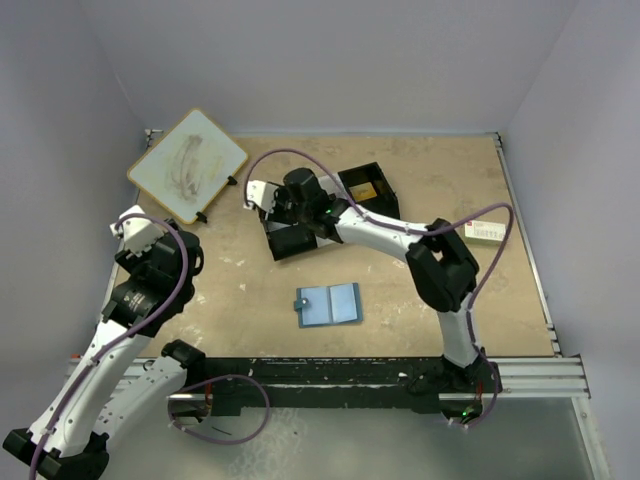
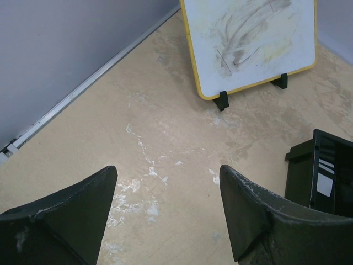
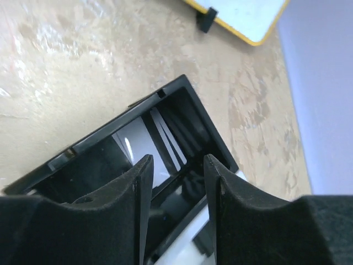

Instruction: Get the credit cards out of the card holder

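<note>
The blue card holder [image 1: 328,304] lies spread open like a book on the table, in front of both arms, with no gripper near it. My right gripper [image 1: 272,212] hangs over the black tray [image 1: 290,242] further back. In the right wrist view its jaws [image 3: 177,160] stand open, with nothing between them, just above a tray compartment [image 3: 190,107]. A pale flat card [image 3: 138,144] rests inside it. My left gripper [image 2: 168,171] is wide open over bare table at the far left [image 1: 130,225], holding nothing.
A yellow-rimmed whiteboard [image 1: 188,165] stands on black feet at the back left, also in the left wrist view [image 2: 248,44]. A second black box [image 1: 365,187] sits to the right of the tray. A cream box [image 1: 485,232] lies at the right edge. The tray's corner [image 2: 322,171] shows right of my left fingers.
</note>
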Action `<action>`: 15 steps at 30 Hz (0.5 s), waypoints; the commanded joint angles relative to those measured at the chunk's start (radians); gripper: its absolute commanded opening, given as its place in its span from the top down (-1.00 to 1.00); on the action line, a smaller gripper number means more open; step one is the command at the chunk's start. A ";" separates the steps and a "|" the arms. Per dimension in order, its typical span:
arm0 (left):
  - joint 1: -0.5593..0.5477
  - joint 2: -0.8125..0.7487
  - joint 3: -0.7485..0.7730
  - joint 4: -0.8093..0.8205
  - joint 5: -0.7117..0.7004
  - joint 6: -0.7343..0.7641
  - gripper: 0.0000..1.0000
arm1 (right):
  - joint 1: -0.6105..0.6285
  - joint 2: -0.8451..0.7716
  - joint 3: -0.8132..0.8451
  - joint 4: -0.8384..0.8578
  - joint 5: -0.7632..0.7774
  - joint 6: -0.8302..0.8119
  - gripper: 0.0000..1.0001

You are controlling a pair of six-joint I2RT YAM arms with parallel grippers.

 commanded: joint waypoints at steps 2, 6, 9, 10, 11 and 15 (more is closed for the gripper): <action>0.004 0.001 0.005 0.027 0.004 0.008 -0.45 | -0.003 -0.260 -0.144 0.115 0.144 0.515 -0.11; 0.002 -0.012 0.001 0.033 0.016 0.015 -0.45 | -0.007 -0.397 -0.265 -0.075 0.230 0.914 -0.23; 0.002 -0.013 -0.003 0.044 0.037 0.024 -0.45 | -0.003 -0.495 -0.416 -0.165 0.325 1.129 -0.21; 0.003 -0.012 -0.004 0.047 0.042 0.027 -0.45 | 0.000 -0.528 -0.467 -0.177 0.327 1.178 -0.21; 0.002 -0.010 -0.005 0.049 0.048 0.030 -0.45 | 0.009 -0.561 -0.513 -0.189 0.338 1.219 -0.22; 0.003 0.009 -0.008 0.065 0.079 0.045 -0.44 | 0.062 -0.668 -0.639 -0.291 0.428 1.380 -0.29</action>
